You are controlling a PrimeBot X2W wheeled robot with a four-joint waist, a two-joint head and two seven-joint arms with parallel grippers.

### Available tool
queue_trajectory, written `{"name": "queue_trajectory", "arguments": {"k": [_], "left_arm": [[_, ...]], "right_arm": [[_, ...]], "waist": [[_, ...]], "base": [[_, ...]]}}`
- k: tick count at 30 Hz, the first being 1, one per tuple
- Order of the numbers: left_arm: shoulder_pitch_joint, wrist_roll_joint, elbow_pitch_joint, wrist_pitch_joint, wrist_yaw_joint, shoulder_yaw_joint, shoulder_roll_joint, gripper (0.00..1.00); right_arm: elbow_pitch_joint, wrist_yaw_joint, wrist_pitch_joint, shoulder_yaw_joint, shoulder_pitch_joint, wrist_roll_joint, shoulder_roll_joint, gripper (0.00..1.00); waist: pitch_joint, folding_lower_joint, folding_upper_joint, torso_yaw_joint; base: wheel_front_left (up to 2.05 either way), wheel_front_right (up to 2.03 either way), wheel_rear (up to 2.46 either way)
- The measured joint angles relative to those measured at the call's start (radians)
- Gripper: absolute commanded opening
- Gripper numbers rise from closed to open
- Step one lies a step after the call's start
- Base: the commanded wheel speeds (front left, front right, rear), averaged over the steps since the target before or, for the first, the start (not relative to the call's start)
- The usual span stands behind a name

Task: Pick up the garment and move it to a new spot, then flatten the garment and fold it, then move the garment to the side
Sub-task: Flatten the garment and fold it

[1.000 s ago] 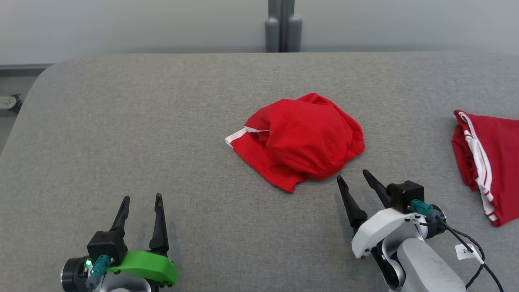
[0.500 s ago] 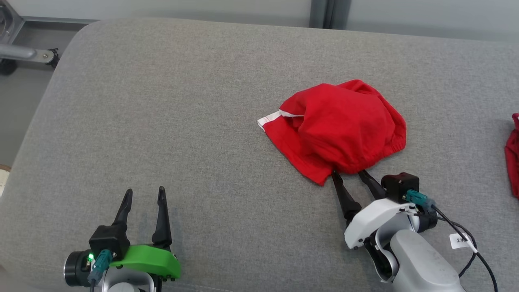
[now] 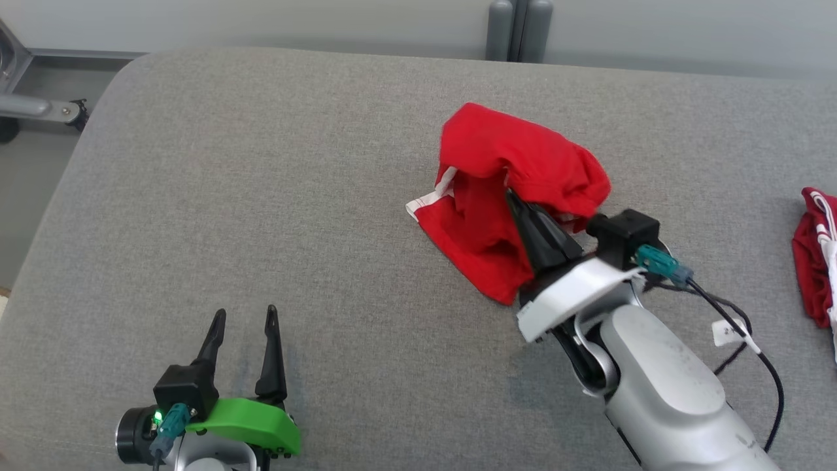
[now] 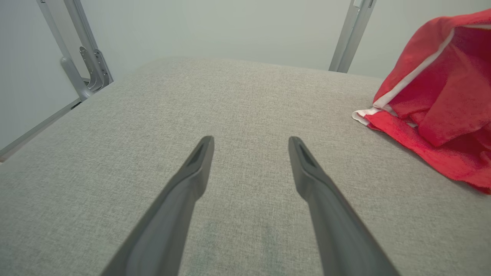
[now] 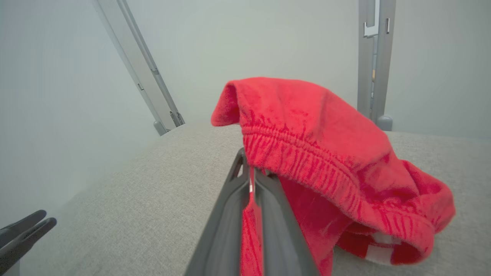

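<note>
- The tabletop (image 3: 261,196) is wide, with a rounded corner and a covering of grey, finely woven cloth.
- The garment (image 3: 516,157) is bright red soft knit. It sits right of the tabletop's centre, bunched into a peaked heap. Its upper folds are raised off the surface and its lower edge trails on the cloth.
- The right gripper (image 3: 513,196) has a white housing and its dark tapered fingers are clenched on a fold of the garment. In the right wrist view red fabric is pinched between them.
- The left gripper (image 3: 245,314) has a green housing. It is near the front edge, well apart from the garment, its fingers spread and holding nothing.
- A second red garment (image 3: 814,268) with white stripes lies at the far right.
- A gathered elastic waistband (image 5: 307,165) drapes over the clenched fingers.
- A white band (image 3: 422,203) trims the garment's left corner.
</note>
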Motion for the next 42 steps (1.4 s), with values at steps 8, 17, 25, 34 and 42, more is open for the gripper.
{"name": "queue_trajectory", "arguments": {"k": [8,17,25,34,42], "left_arm": [[0.021,-0.018,0.034,0.0,-0.011,-0.042,-0.001,1.0],[0.057,-0.019,0.05,0.0,-0.011,-0.037,0.0,1.0],[0.054,-0.03,0.039,0.0,-0.01,-0.048,0.0,1.0],[0.021,-0.016,0.043,0.0,-0.015,-0.039,0.0,1.0],[-0.008,-0.012,0.055,0.0,-0.021,-0.033,0.0,1.0]], "right_arm": [[-0.043,0.0,0.0,0.147,-0.22,0.121,0.019,0.0],[-0.035,0.0,0.0,0.077,-0.218,0.267,0.021,0.0],[0.268,-0.001,0.0,-0.034,-0.038,0.224,-0.126,0.0],[0.372,-0.001,0.0,-0.106,0.011,0.175,-0.174,1.0],[0.234,-0.001,0.0,-0.157,0.084,0.122,-0.167,1.0]], "waist": [[-0.052,0.0,0.0,0.011],[-0.083,0.0,0.0,0.051],[-0.07,0.0,0.0,0.026],[-0.057,0.0,0.0001,-0.049],[-0.067,0.0,0.0,-0.123]], "base": [[0.0,0.0,0.0],[0.0,0.0,0.0],[0.0,0.0,0.0],[0.0,0.0,0.0],[0.0,0.0,0.0]]}}
